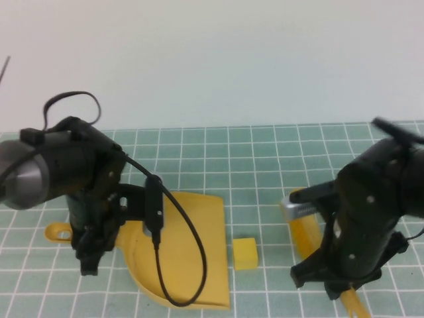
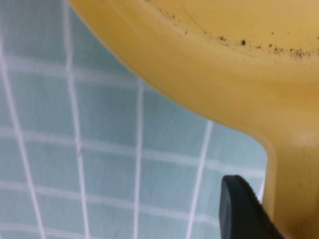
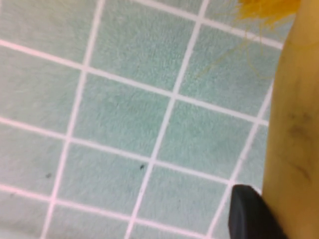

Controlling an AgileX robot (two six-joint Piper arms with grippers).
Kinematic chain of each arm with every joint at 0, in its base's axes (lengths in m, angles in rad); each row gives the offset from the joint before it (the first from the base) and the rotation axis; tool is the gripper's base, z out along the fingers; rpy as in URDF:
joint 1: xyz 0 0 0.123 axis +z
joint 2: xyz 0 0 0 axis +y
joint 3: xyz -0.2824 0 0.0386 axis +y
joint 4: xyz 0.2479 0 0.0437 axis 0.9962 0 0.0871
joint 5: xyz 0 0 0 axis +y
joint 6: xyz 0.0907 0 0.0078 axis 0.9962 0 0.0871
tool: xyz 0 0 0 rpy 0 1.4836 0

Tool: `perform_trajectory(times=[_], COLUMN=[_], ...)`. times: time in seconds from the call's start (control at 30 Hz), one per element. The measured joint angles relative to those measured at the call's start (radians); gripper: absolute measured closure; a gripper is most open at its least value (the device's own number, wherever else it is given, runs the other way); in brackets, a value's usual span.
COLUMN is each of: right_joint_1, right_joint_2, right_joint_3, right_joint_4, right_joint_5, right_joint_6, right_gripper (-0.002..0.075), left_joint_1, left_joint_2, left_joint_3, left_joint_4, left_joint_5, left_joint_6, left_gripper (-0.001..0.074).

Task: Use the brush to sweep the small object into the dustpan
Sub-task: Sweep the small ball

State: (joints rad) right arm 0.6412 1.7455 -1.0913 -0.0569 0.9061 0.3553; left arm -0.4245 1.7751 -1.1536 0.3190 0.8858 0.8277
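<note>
A small yellow cube (image 1: 244, 253) lies on the green grid mat just right of the yellow dustpan (image 1: 192, 245). My left gripper (image 1: 89, 255) is shut on the dustpan's handle (image 1: 58, 232) at the left. In the left wrist view one black finger (image 2: 244, 209) presses against the dustpan (image 2: 224, 59). My right gripper (image 1: 344, 285) is shut on the yellow brush (image 1: 303, 228), right of the cube. In the right wrist view a black finger (image 3: 251, 214) lies against the brush handle (image 3: 294, 149), with yellow bristles (image 3: 266, 10) at the frame's edge.
The green grid mat (image 1: 265, 159) covers the table up to a pale wall behind. A black cable (image 1: 179, 225) from the left arm loops over the dustpan. Open mat lies behind the cube and between the arms.
</note>
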Motion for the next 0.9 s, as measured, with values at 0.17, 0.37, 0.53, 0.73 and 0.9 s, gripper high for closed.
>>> perform_trajectory(times=[0.17,0.37,0.53,0.73,0.9], right_joint_1=[0.014,0.014,0.051,0.113,0.138], right_joint_2=[0.082,0.11,0.123,0.131,0.131], right_joint_3=[-0.004,-0.015,-0.064,-0.208,-0.317], right_joint_4=[-0.027,0.084,0.274,0.394,0.443], right_joint_5=[-0.053,-0.138,-0.14,-0.125,-0.075], right_joint_6=[0.04,-0.01,-0.108,-0.147,-0.175], right_gripper=[0.0557,0.0557,0.0558,0.0558,0.0559], left_joint_1=[-0.029,-0.03,-0.032,-0.032,-0.034], left_joint_2=[0.005,0.02,0.035,0.035,0.035], left_joint_3=[0.0,0.0,0.0,0.0,0.0], left_joint_4=[-0.012,-0.034,-0.035,-0.039,-0.07], left_joint_5=[-0.009,-0.015,-0.017,-0.023,-0.03], left_joint_6=[0.002,0.025,0.026,0.029,0.026], left_gripper=[0.052,0.0521,0.0521,0.0521,0.0521])
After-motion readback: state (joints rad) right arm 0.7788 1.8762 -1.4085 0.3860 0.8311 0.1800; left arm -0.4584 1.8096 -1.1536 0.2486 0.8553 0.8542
